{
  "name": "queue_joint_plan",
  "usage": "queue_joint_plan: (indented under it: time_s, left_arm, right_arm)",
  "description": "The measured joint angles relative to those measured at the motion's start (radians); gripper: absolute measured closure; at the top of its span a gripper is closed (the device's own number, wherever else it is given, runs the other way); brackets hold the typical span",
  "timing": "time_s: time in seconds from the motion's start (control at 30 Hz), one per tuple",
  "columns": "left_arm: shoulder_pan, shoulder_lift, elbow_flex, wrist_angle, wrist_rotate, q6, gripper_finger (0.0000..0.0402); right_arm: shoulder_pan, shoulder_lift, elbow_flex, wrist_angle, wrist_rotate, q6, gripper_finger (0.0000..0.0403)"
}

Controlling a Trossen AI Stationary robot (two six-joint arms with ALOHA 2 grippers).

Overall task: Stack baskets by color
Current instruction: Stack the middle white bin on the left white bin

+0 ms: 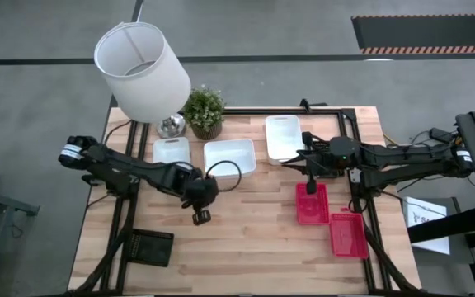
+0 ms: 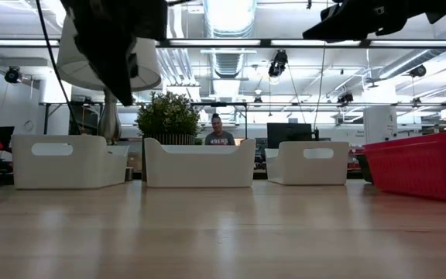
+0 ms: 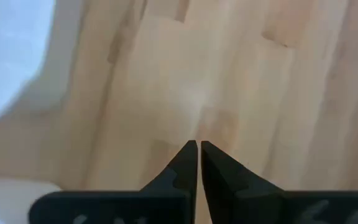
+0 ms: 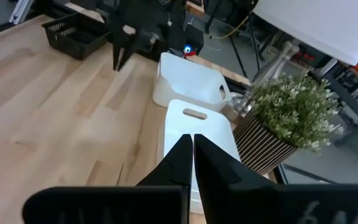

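Three white baskets (image 1: 172, 151) (image 1: 229, 157) (image 1: 283, 136) stand on their bases in a row at the far side of the table. Two red baskets (image 1: 312, 204) (image 1: 349, 235) sit at the near right. A black basket (image 1: 152, 247) sits at the near left. My left gripper (image 1: 200, 216) hangs shut over bare wood in the middle of the table, pointing steeply down, and holds nothing. My right gripper (image 4: 192, 138) is shut, empty and held high. It points almost level toward the table's left, between the right-hand white basket and the nearer red basket.
A white lampshade (image 1: 143, 70) on a metal foot and a potted plant (image 1: 204, 111) stand at the far edge, behind the white baskets. Bare wood (image 1: 246, 239) lies in the middle and near part of the table. A person (image 2: 220, 132) shows in the room beyond.
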Motion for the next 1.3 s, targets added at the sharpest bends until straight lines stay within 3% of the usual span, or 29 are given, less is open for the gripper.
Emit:
queue_joint_plan:
  time_s: [0.17, 0.37, 0.47, 0.83, 1.3]
  left_arm:
    - [0.030, 0.018, -0.011, 0.009, -0.017, 0.181, 0.0327]
    - [0.040, 0.018, -0.011, 0.026, -0.333, 0.384, 0.0234]
    - [0.056, 0.018, -0.025, 0.029, -0.355, 0.492, 0.0214]
    - [0.160, 0.017, -0.172, 0.272, -0.360, 0.509, 0.0243]
    - [0.171, 0.067, -0.217, 0.293, -0.336, 0.511, 0.0274]
  right_arm:
    - [0.000, 0.001, 0.001, 0.002, 0.000, -0.038, 0.0394]
    - [0.000, 0.000, 0.001, 0.008, 0.000, -0.096, 0.0394]
    - [0.000, -0.001, 0.001, 0.011, 0.000, -0.114, 0.0394]
    - [0.000, -0.001, 0.001, 0.015, 0.000, -0.118, 0.0394]
    - [0.000, 0.000, 0.001, 0.008, 0.000, -0.050, 0.0394]
